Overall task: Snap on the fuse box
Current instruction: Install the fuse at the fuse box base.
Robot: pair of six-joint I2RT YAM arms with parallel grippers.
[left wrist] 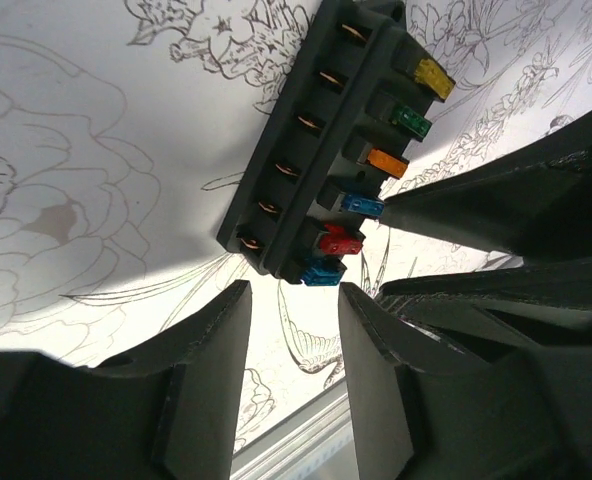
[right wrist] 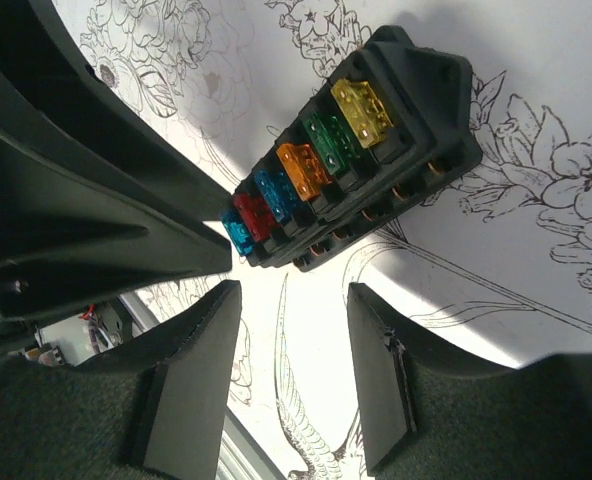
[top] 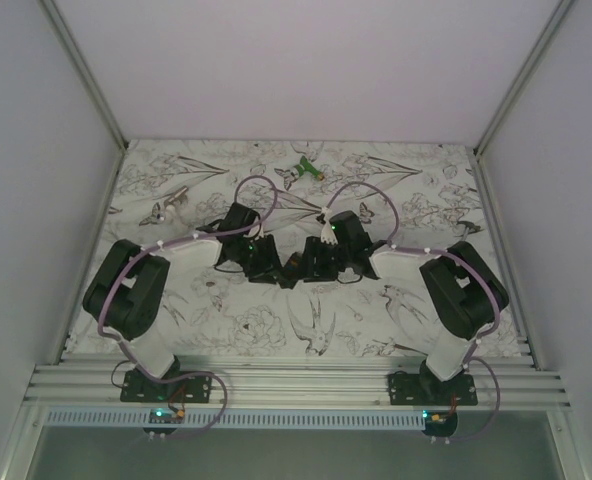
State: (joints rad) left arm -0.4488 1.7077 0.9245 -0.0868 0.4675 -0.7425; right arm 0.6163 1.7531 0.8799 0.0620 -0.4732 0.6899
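The fuse box (left wrist: 306, 150) is a black oblong block lying on the flower-print mat, with a row of several coloured fuses showing along one face. From above it sits as a dark shape (top: 294, 266) between the two wrists. My left gripper (left wrist: 294, 295) is open, nothing between its fingers, and the box's near end lies just past the fingertips. My right gripper (right wrist: 291, 292) is open too, its fingers short of the fuse box (right wrist: 376, 130) and apart from it. Each gripper's dark body shows at the edge of the other's wrist view.
A green-and-white gadget (top: 306, 170) lies on the mat near the back edge. The metal rail (top: 296, 380) with both arm bases runs along the near edge. White walls close in the left, right and back sides.
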